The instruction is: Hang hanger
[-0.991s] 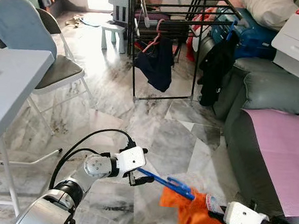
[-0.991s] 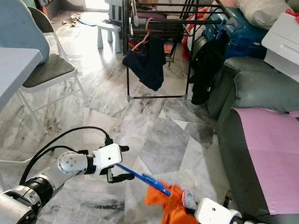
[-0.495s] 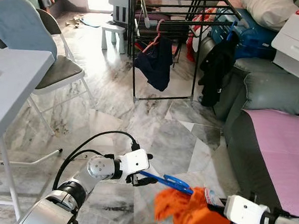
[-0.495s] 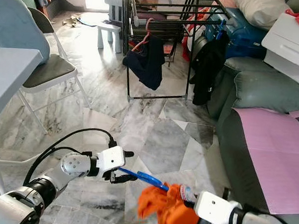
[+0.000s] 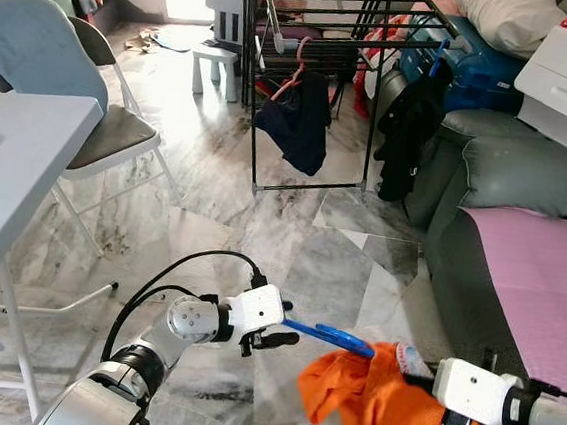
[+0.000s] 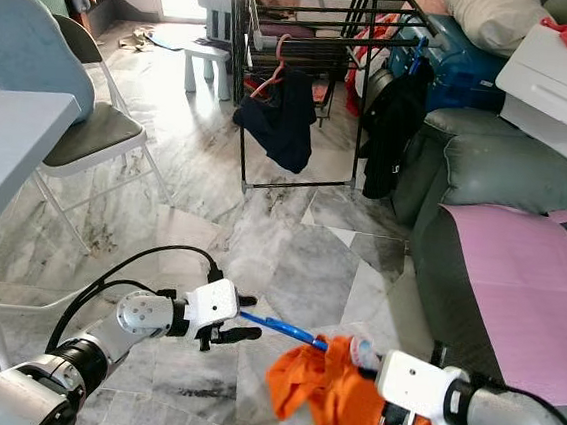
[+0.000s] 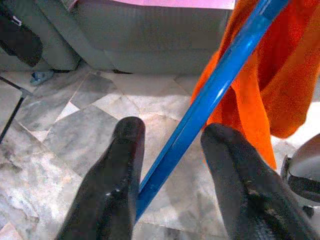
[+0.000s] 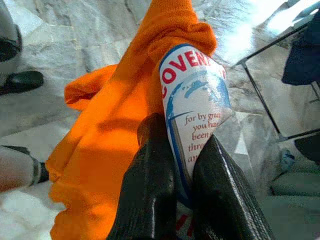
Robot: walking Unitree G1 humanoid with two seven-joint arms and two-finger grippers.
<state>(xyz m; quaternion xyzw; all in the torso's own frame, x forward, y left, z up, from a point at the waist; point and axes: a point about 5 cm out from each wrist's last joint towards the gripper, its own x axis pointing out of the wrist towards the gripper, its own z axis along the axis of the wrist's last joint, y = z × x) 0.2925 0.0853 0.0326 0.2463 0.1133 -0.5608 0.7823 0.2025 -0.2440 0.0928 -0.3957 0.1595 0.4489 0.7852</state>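
While the left gripper (image 5: 277,334) hangs low over the marble floor (image 5: 263,221), its two black fingers (image 7: 111,190) sit slightly apart around the end of a blue hanger (image 5: 330,335); the bar runs between them and lies against one finger. From there the hanger slants across to an orange shirt (image 5: 380,408) draped over its far end. The right gripper (image 8: 175,165) has its fingers pinched tight on a printed white patch of that shirt (image 8: 197,115), holding the cloth bunched above the floor, just beside the front edge of the grey sofa (image 5: 507,184). A pink sheet (image 5: 546,298) covers the sofa seat. Farther back stands a black drying rack (image 5: 321,35), well apart from both grippers, with a dark garment (image 5: 294,123) hanging on a pink hanger (image 5: 295,68) from its lower rail. A grey chair (image 5: 65,81) and the corner of a white table (image 5: 6,176) stand at the left side of the floor.
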